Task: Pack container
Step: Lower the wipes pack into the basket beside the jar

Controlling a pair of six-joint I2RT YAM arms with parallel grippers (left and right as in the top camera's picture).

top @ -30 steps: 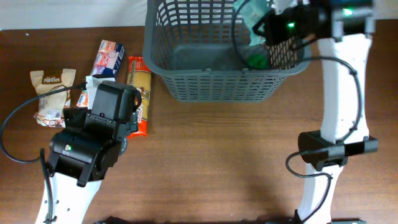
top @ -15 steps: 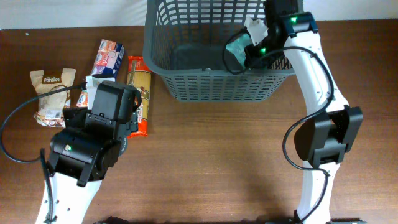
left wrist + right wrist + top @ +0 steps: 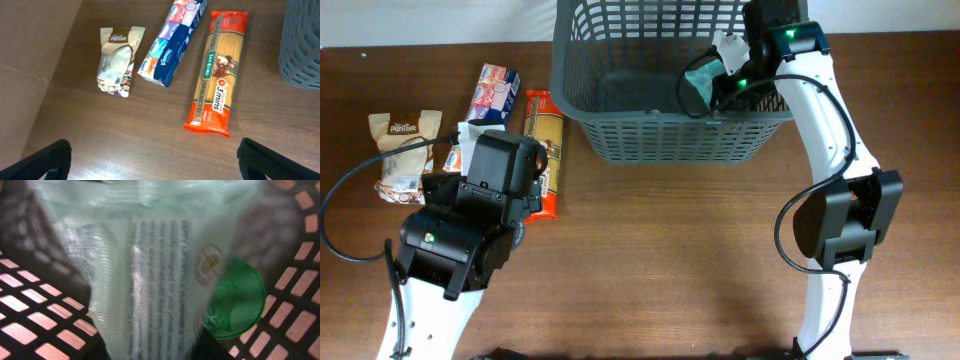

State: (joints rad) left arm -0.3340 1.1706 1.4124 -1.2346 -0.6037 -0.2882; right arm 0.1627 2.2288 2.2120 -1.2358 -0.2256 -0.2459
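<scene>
The container, a dark grey slotted basket (image 3: 670, 130), stands at the table's far middle; its corner shows in the left wrist view (image 3: 305, 45). My right gripper (image 3: 718, 82) reaches over the basket's right rim and is opening around a pale green packet (image 3: 700, 82) with a green round cap (image 3: 237, 305), inside the basket above its lattice floor. The packet (image 3: 150, 265) fills the right wrist view. My left gripper (image 3: 155, 160) is open and empty, hovering above the table near the loose packets; its arm (image 3: 485, 200) hides the fingers from overhead.
Left of the basket lie an orange spaghetti packet (image 3: 217, 72), a blue tissue pack (image 3: 172, 42) and a small beige Panitee bag (image 3: 116, 60). They also show in the overhead view: spaghetti (image 3: 544, 130), tissues (image 3: 494, 92), bag (image 3: 402, 150). The table's left edge (image 3: 30, 75) is near.
My right gripper has swung left from the basket's far right corner and lowered the green packet into the basket; it has barely moved in the last half second. The left arm has not moved.
</scene>
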